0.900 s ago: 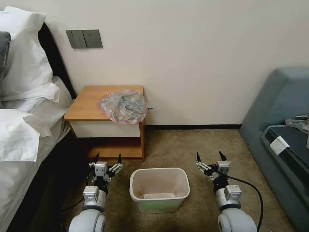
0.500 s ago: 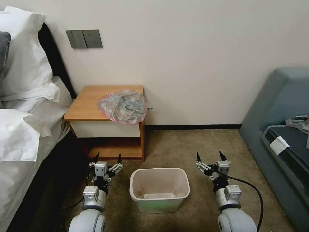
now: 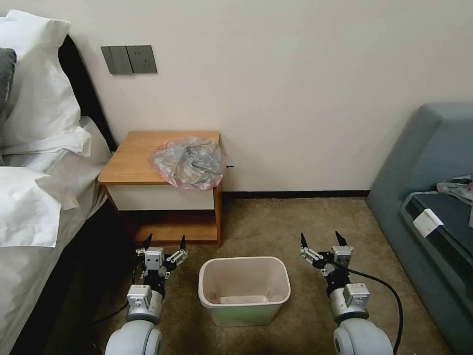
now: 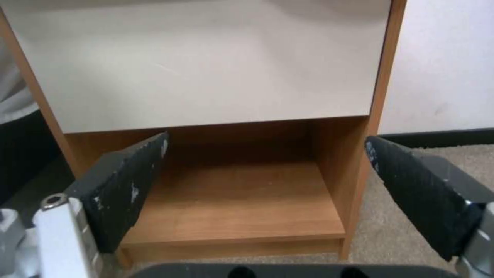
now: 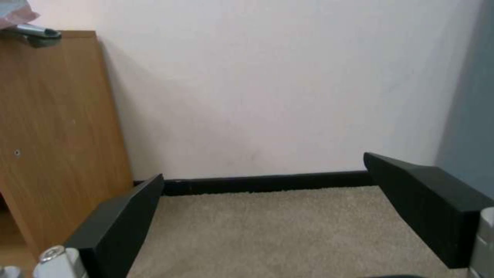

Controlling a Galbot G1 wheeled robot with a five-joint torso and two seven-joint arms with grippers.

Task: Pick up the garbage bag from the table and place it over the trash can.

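Bed: white sheets and pillows at the far left, just beside the worktop.
Worktop: small orange-brown wooden nightstand with a white drawer front and a low shelf, set against the wall.
Garbage bag: thin, wrinkled, translucent grey film bag with a pinkish-red edge, lying crumpled on the right half of the worktop, its near-right edge overhanging the corner.
Left end effector: low over the carpet, facing the nightstand's low shelf, fingers spread wide, holding nothing.
Trash can: small cream-white plastic bin on the carpet between the two arms, well below and in front of the bag; some pale material lies at its bottom.
Right end effector: low, right of the bin, fingers wide apart, empty.
Sofa: grey-blue upholstered seat at the far right.
Step in hand: reaching for the bag, not yet begun, by my reading.
Doing it well: raise an arm clear of the drawer front, then approach the overhanging edge, where film can be pinched without scraping the wood; grip the rim rather than the bunched middle so the mouth can open over the bin.
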